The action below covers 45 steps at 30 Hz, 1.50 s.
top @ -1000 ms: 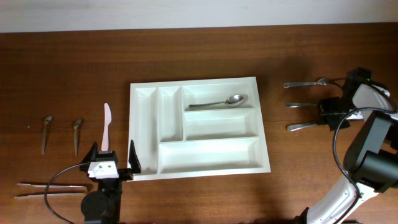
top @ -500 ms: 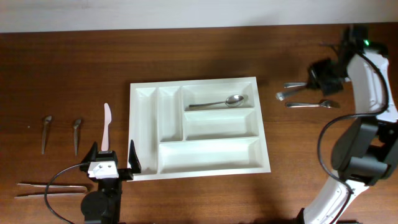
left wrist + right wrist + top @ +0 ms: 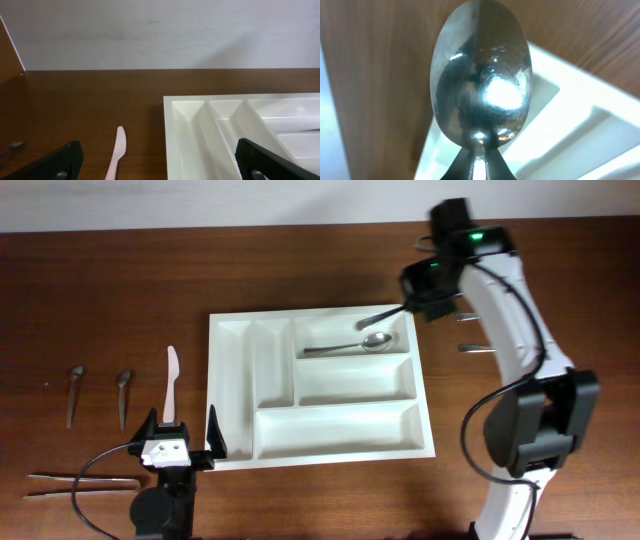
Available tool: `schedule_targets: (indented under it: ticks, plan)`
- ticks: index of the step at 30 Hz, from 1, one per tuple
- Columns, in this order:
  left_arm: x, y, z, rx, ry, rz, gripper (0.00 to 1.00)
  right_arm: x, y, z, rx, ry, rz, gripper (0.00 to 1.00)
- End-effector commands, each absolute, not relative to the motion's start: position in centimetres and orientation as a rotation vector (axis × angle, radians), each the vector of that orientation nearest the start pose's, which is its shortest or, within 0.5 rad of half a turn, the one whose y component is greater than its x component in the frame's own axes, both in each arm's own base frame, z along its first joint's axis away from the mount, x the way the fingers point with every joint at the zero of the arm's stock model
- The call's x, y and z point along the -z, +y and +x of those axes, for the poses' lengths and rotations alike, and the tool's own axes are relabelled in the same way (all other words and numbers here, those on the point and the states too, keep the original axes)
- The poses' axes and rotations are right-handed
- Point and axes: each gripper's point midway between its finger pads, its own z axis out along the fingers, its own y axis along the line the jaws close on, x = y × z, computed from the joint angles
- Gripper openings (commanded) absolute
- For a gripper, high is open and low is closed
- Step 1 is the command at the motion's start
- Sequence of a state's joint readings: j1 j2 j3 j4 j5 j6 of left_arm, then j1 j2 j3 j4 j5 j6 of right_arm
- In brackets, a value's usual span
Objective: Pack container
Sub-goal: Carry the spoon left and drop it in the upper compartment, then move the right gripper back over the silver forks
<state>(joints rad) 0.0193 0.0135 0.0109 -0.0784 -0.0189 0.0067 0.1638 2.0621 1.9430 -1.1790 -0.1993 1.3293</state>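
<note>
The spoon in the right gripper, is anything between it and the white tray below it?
Nothing visible blocks it. The carried spoon hangs above the far edge of the container, by its top wide compartment. Another spoon already lies flat in that compartment, with open floor beside it.

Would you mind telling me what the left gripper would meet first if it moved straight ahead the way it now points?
That can't be told for sure. The pale pink plastic knife lies ahead between the left gripper's open fingers, but height is unclear, so whether the gripper would meet it, or its tray-side finger would graze or clear the white plastic cutlery tray's left rim, stays open.
</note>
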Motion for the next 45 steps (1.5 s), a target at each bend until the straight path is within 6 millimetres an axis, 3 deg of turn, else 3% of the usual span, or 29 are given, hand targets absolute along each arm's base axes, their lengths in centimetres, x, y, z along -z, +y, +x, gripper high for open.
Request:
schedule_targets:
  ticks: [1, 6, 11, 14, 15, 17, 19, 27, 33, 41, 45]
  plan:
    - [-15.6, 1.0, 24.6, -0.052, 1.651, -0.023, 0.99, -13.6, 13.5, 43.8, -0.410, 2.499, 1.727, 0.12]
    - [-15.6, 1.0, 24.6, -0.052, 1.651, -0.023, 0.99, -12.8, 15.0, 43.5, -0.355, 2.499, 1.699, 0.18]
    - [-15.6, 1.0, 24.6, -0.052, 1.651, -0.023, 0.99, -12.6, 14.8, 43.6, -0.344, 2.507, 1.690, 0.33]
    - [-15.6, 1.0, 24.6, -0.052, 1.651, -0.023, 0.99, -12.5, 13.5, 44.0, -0.310, 2.501, 1.654, 0.61]
    - [-15.6, 1.0, 24.6, -0.052, 1.651, -0.023, 0.99, -12.6, 12.6, 44.3, -0.292, 2.493, 1.641, 0.78]
    - [-15.6, 1.0, 24.6, -0.052, 1.651, -0.023, 0.99, -12.5, 10.8, 44.7, -0.274, 2.485, 1.634, 0.91]
    - [-15.6, 1.0, 24.6, -0.052, 1.651, -0.023, 0.99, -12.5, 8.6, 45.1, -0.262, 2.470, 1.652, 0.98]
    - [-15.6, 1.0, 24.6, -0.052, 1.651, -0.023, 0.99, -12.4, -3.4, 45.3, -0.179, 2.414, 1.710, 0.99]
    - [-15.6, 1.0, 24.6, -0.052, 1.651, -0.023, 0.99, -11.0, -9.4, 44.3, -0.134, 2.400, 1.771, 0.99]
    - [-15.6, 1.0, 24.6, -0.052, 1.651, -0.023, 0.99, -5.3, -11.7, 41.6, -0.061, 2.585, 1.843, 0.99]
    - [-15.6, 1.0, 24.6, -0.052, 1.651, -0.023, 0.99, -4.0, -11.8, 41.5, -0.049, 2.600, 1.863, 0.99]
